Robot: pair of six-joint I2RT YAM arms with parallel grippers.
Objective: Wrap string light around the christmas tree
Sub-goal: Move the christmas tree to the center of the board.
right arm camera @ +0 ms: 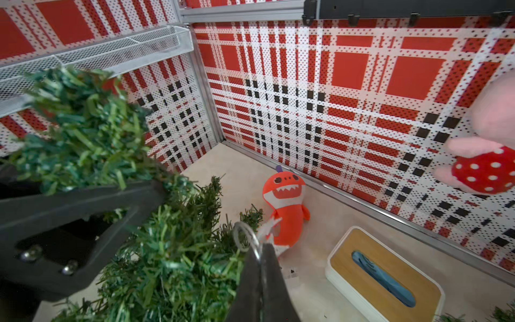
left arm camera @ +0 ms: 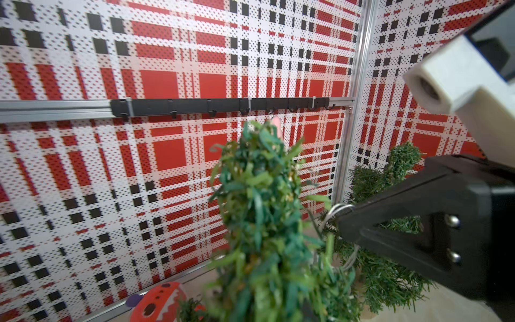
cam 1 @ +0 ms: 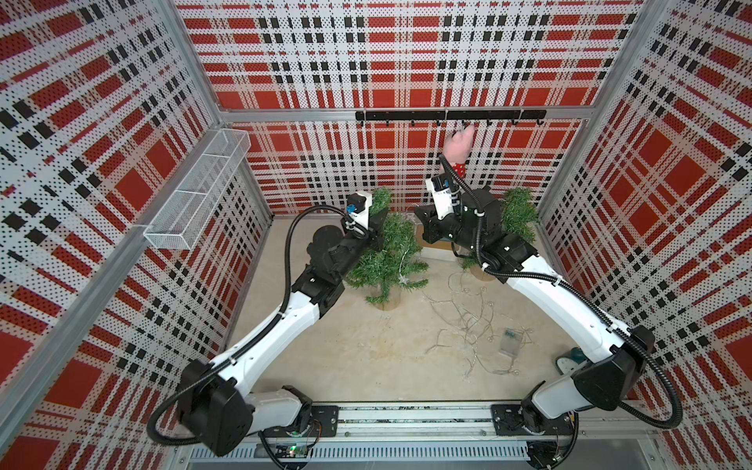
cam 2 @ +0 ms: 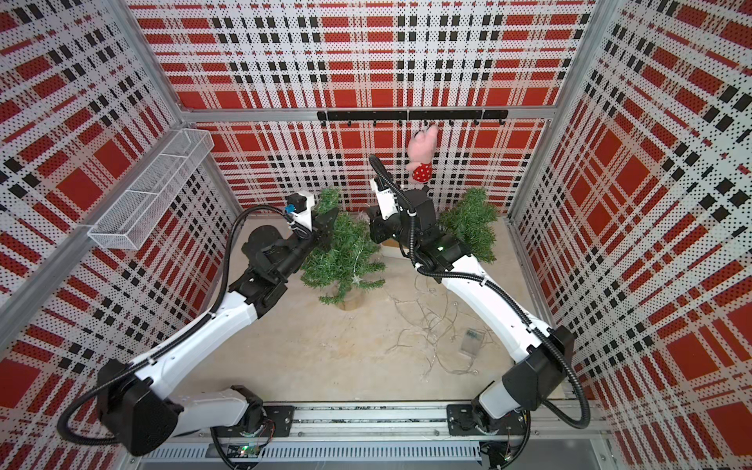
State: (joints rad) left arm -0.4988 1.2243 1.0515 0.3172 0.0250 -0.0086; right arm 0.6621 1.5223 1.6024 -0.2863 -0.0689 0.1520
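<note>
String light batt. — top views only

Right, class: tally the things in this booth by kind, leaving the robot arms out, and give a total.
Christmas trees: 2
Soft toys: 2
String lights: 1
Tissue boxes: 1
Wire baskets: 1
Hook rails: 1
Teal objects: 1
Total: 9

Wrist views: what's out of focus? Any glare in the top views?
Left wrist view: the close tree is blurred, the hook rail sharper. Right wrist view: pink plush soft, orange shark toy crisp. Both top views: even light, no glare, sharp throughout.
</note>
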